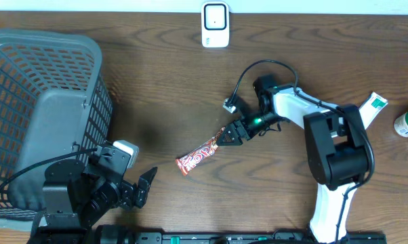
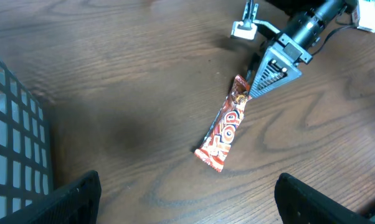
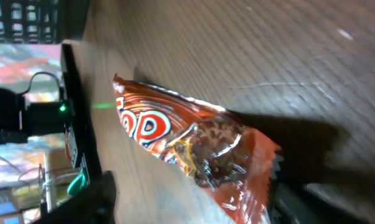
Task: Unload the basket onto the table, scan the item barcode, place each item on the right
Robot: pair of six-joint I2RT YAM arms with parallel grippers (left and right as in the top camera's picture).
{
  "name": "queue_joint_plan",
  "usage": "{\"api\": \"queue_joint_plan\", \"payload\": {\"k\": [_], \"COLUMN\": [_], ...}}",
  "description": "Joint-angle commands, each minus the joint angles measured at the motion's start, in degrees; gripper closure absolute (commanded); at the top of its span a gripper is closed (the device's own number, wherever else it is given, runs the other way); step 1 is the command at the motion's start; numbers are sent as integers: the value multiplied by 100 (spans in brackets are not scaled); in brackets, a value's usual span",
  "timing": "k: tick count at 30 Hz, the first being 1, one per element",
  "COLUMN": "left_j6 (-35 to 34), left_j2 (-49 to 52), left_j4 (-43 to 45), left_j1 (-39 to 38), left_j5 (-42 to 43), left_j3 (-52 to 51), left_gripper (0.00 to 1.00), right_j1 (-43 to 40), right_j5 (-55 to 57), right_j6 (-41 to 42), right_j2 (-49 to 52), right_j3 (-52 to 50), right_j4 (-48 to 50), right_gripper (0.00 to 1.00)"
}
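The candy bar (image 1: 198,154) lay flat on the desk (image 1: 156,88) near the middle, slanted, with its upper right end reaching toward the right arm and the rest of it clear of everything else. The right gripper (image 1: 226,137) had come in low at that end. In the right wrist view its jaws stood spread on either side of the crimped wrapper, one finger close against the foil and the other with a gap beside it, so nothing was being pinched as far as could be seen. Taking the bar by one end seemed deliberate, since it would leave most of the wrapper free to be turned toward a reader. The scanner (image 1: 215,24), a small white unit, stood at the far edge of the desk, well apart from the bar, so the bar would have to be lifted and carried there. No barcode showed on the printed upper face; it was probably underneath. The left gripper (image 1: 141,188) waited near the front edge beside the grey basket (image 1: 89,88), jaws wide and empty, aimed at the bar but well short of it, perhaps kept back to leave the right arm room. A white tube (image 1: 372,107) and a green bottle (image 1: 407,122) lay off to the right, out of the way.
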Motion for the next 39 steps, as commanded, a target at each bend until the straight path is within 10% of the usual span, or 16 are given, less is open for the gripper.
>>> {"api": "queue_joint_plan", "payload": {"k": [1,8,18,39], "left_j6": [98,98,98,98], "left_j2": [-4,-4,-4,-4], "left_j4": [0,0,0,0], "left_j1": [2,2,2,2], "left_j5": [74,74,74,74], "left_j3": [-7,-7,-7,-7], "left_gripper": [13,13,13,13], "right_j1": [4,2,-2,374], "right_j5": [1172,1189,1617,7302], "right_j6": [59,422,859,3532], "right_j2": [619,671,315,-2887], "right_j3": [-212,-203,599,1784], "right_j4": [44,345,-568,-3259], "right_gripper": [45,99,99,99]}}
